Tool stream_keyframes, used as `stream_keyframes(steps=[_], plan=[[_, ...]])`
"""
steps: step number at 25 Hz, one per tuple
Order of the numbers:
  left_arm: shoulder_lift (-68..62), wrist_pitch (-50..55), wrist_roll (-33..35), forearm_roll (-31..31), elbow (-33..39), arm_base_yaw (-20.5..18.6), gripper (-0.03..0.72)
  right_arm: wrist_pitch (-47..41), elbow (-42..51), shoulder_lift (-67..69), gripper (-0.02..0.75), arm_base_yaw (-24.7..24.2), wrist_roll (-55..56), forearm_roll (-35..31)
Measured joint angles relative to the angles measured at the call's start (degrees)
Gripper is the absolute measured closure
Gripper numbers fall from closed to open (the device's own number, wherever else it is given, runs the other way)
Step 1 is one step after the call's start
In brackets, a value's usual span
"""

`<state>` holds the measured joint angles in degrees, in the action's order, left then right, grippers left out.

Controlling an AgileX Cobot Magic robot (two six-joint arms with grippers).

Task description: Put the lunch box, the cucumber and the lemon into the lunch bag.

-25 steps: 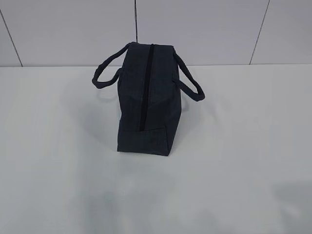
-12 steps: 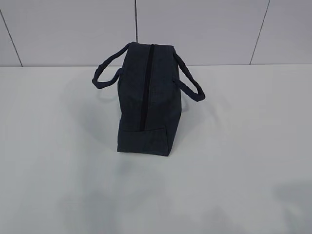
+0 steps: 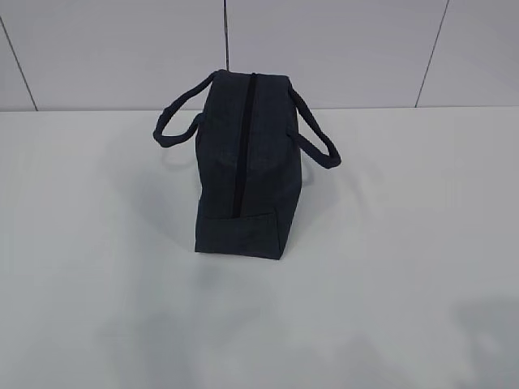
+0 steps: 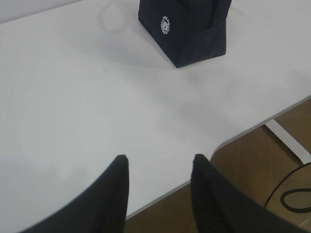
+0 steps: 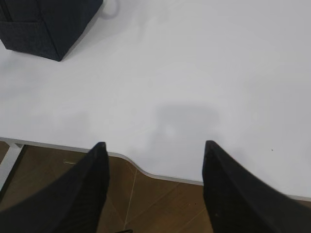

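One lunch bag (image 3: 243,170), zipper lengthwise toward camera.

Markings: 1 only. A small round white logo (image 4: 166,24) is printed on the side panel of the lunch bag (image 4: 194,29), seen at the upper middle of the left wrist view. Its lettering is too small to read. No other text, number, brand or sign is legible in the exterior, left wrist or right wrist views.

looks like a lab/test rig: bare white table (image 3: 405,243), panelled white wall (image 3: 340,49), wood-look floor (image 5: 160,204).
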<state>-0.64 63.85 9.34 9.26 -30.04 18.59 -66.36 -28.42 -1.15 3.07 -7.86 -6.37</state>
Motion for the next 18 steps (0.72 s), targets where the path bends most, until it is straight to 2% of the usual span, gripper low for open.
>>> stream_keyframes(steps=[6, 9, 18], plan=[[0.0, -0.1, 0.0, 0.0, 0.0, 0.0, 0.390, 0.2, 0.0, 0.0, 0.275, 0.0, 0.0, 0.0], [0.0, -0.3, 0.0, 0.0, 0.0, -1.5, 0.391, 0.3, 0.1, 0.0, 0.276, 0.0, -0.1, 0.0], [0.0, -0.4, 0.0, 0.0, 0.0, -13.8, 0.391, 0.3, 0.1, 0.0, 0.276, -1.3, -0.1, 0.0]])
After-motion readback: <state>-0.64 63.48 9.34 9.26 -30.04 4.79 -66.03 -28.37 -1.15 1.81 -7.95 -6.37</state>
